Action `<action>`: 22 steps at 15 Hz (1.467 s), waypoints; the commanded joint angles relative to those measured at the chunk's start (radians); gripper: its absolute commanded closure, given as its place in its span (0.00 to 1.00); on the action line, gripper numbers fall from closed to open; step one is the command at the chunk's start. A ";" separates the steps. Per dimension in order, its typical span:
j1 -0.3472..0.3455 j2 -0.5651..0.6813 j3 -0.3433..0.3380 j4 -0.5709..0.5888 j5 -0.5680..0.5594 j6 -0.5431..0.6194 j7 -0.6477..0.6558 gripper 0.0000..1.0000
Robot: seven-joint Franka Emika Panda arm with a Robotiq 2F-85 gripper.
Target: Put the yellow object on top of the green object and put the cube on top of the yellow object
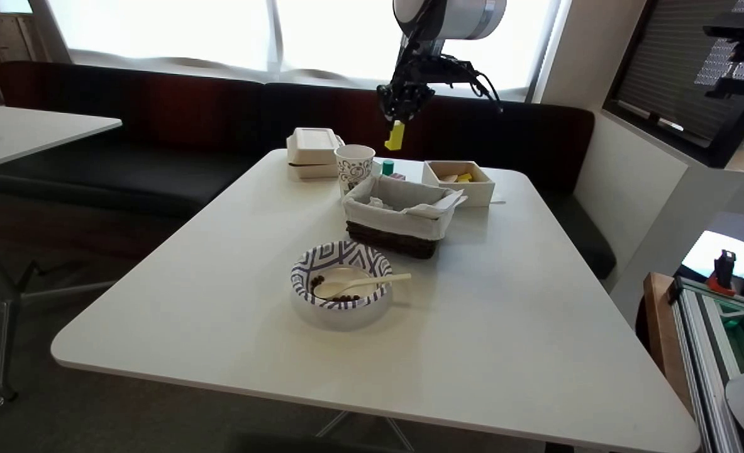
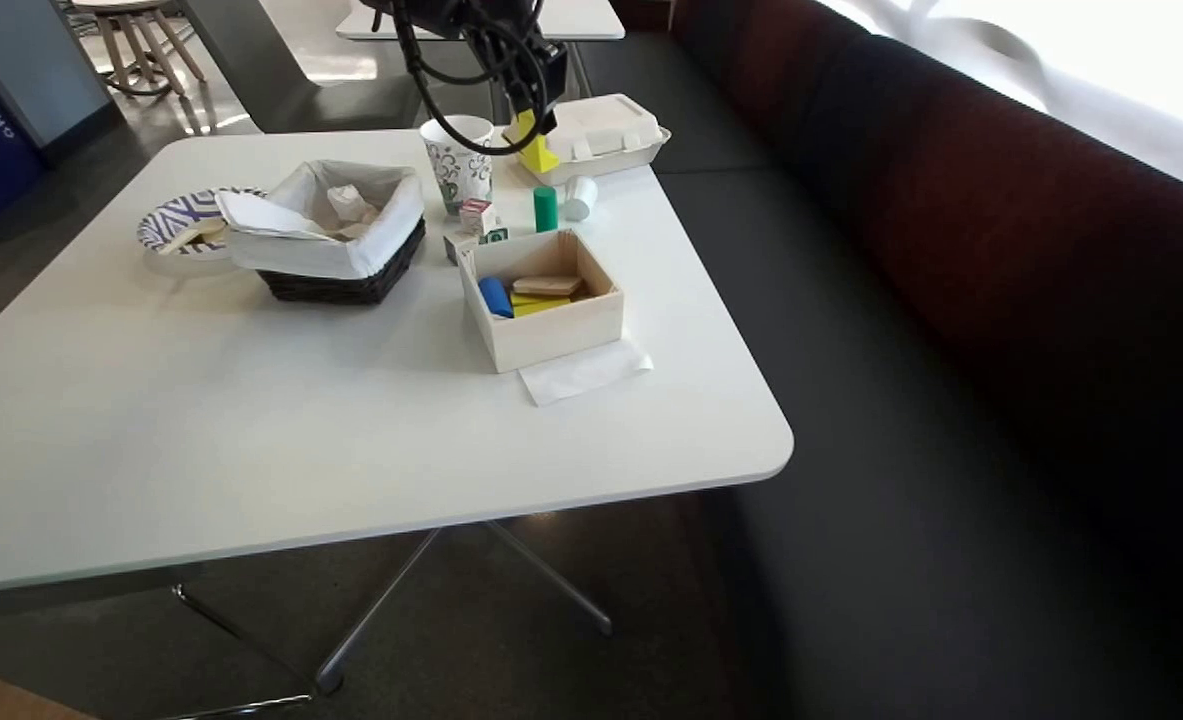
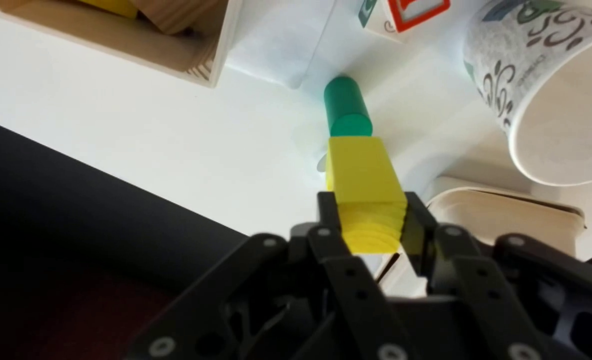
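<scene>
My gripper (image 3: 371, 220) is shut on a bright yellow block (image 3: 358, 167) with an arched notch in its end. In both exterior views the yellow block (image 1: 395, 137) (image 2: 538, 152) hangs in the air, apart from the table. The green object is a green cylinder (image 2: 546, 209) standing upright on the table; it also shows in the wrist view (image 3: 346, 102), just past the block's far end. The yellow block is higher than the cylinder's top (image 1: 387, 167), with a visible gap. A white letter cube with red edges (image 3: 393, 22) sits near the cylinder (image 2: 478, 215).
An open wooden box (image 2: 561, 335) holds blue, yellow and plain wood pieces. A patterned paper cup (image 2: 461, 165), a lined basket (image 1: 397, 214), white food boxes (image 1: 314, 148) and a white cylinder (image 2: 579, 198) are nearby. A patterned bowl (image 1: 340, 251) with a spoon stands farther off.
</scene>
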 commanded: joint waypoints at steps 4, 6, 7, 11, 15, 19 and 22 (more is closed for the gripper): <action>0.024 0.064 -0.023 0.061 -0.036 -0.048 0.056 0.91; 0.023 0.071 -0.022 0.072 -0.038 -0.060 0.057 0.91; 0.023 0.075 -0.022 0.078 -0.038 -0.067 0.058 0.91; 0.020 0.086 -0.019 0.095 -0.039 -0.086 0.059 0.91; 0.013 0.094 -0.007 0.104 -0.026 -0.081 0.050 0.91; 0.014 0.105 -0.008 0.112 -0.028 -0.081 0.053 0.91; 0.013 0.112 -0.007 0.118 -0.027 -0.081 0.053 0.91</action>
